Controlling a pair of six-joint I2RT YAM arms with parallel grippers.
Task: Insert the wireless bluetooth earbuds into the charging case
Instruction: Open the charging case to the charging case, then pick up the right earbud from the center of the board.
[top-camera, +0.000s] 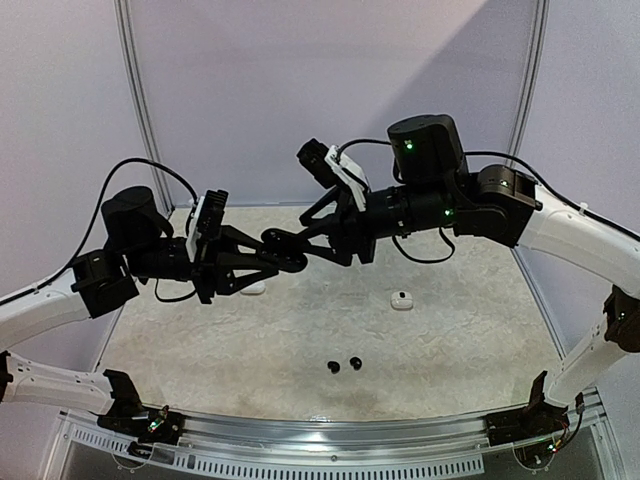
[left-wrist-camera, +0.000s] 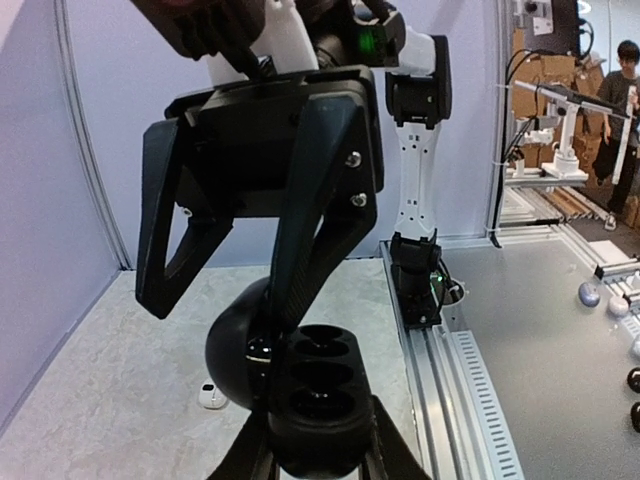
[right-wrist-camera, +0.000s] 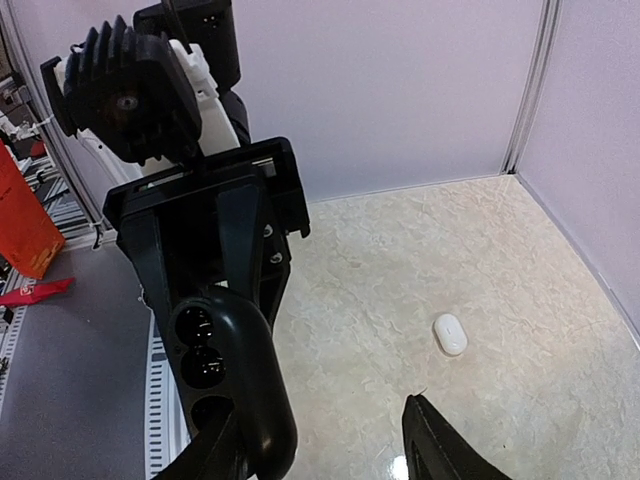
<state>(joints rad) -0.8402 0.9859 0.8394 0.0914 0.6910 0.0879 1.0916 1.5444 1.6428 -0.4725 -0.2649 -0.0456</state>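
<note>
Earbuds, 2 glossy black, lie on the table near its front edge, while the left gripper clamps the open charging case aloft and the right gripper stands spread.

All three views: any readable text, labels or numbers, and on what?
None readable.
Black case: no lettering visible.
White case: no lettering visible.
Cardboard boxes in the background: any print is too blurred to read.

Between facing jaws, the charging case
</note>
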